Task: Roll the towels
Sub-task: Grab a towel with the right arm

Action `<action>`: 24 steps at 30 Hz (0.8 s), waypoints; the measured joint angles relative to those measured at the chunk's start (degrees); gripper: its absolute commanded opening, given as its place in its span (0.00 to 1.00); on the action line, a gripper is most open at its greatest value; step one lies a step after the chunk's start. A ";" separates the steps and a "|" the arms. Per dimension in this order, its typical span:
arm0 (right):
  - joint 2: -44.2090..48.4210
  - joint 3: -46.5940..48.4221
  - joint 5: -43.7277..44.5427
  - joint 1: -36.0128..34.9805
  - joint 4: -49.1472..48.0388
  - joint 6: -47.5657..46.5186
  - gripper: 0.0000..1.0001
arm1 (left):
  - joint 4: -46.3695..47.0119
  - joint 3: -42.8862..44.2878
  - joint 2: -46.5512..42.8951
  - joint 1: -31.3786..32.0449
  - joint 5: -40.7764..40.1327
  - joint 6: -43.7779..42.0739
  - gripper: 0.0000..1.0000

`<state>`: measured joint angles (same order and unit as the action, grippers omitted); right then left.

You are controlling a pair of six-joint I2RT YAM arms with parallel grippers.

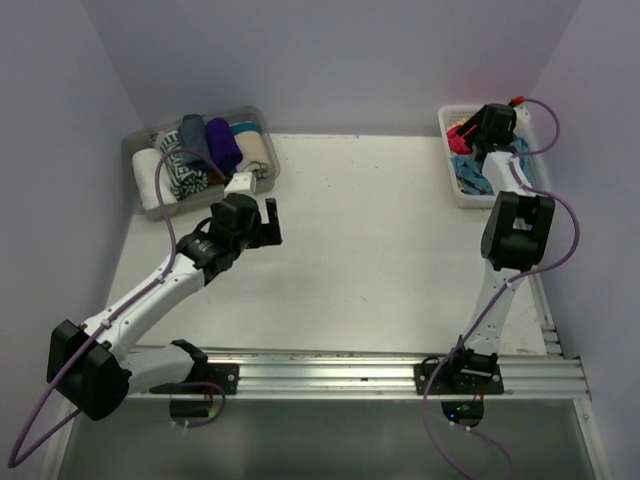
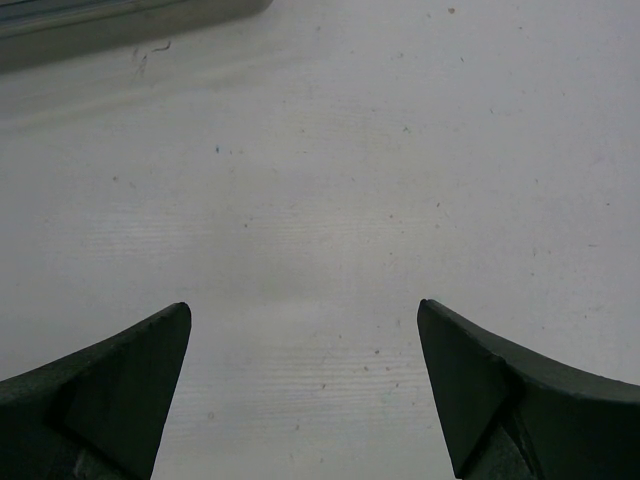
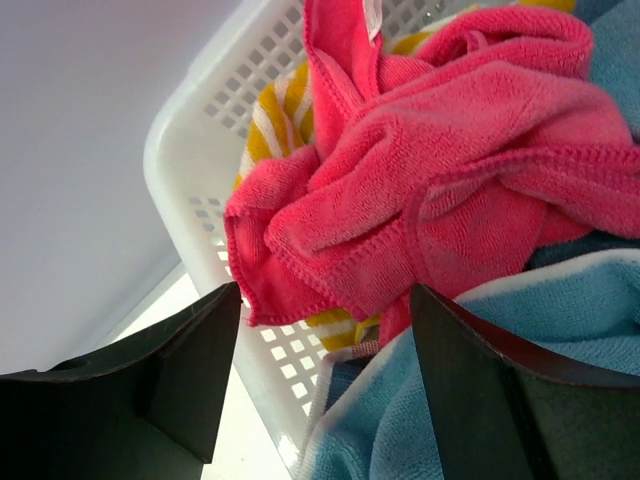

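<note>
Loose towels lie piled in the white lattice basket [image 3: 195, 140] at the table's back right. A hot pink towel [image 3: 450, 170] is on top, a light blue one [image 3: 520, 390] lies nearer the camera, and a yellow one with white stripes [image 3: 268, 125] is underneath. My right gripper [image 3: 325, 292] hangs open just over the basket's edge, its fingers either side of the pink towel's lower hem and gripping nothing. In the top view the right gripper [image 1: 468, 135] is above the basket's far end. My left gripper [image 2: 303, 305] is open over bare table, empty.
A clear tray [image 1: 130, 152] at the back left holds several rolled towels, one of them purple [image 1: 222, 143]. The left gripper [image 1: 262, 215] hovers just in front of that tray. The tray's edge [image 2: 100, 30] shows at the top of the left wrist view. Walls close in on both sides.
</note>
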<state>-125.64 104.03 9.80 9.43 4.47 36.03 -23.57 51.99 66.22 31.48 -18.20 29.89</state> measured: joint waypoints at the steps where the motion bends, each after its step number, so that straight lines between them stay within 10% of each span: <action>1: -0.15 0.52 0.07 0.00 -0.02 -0.15 0.72 | 0.00 0.00 0.24 0.00 0.00 0.13 1.00; 11: -9.51 14.43 3.74 1.09 2.99 -1.07 0.75 | -0.15 0.00 1.88 0.00 0.09 1.05 1.00; 18: -15.72 20.33 4.13 2.29 5.95 -0.46 0.00 | -0.48 -0.04 1.92 0.00 0.24 1.77 1.00; 24: -5.99 3.48 2.43 2.43 -1.31 1.75 0.00 | -0.44 -0.04 2.49 0.04 0.90 2.25 1.00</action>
<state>-131.63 107.50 12.23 11.86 3.16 37.78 -24.01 51.94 68.71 31.53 -17.30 32.14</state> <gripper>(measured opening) 0.022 0.996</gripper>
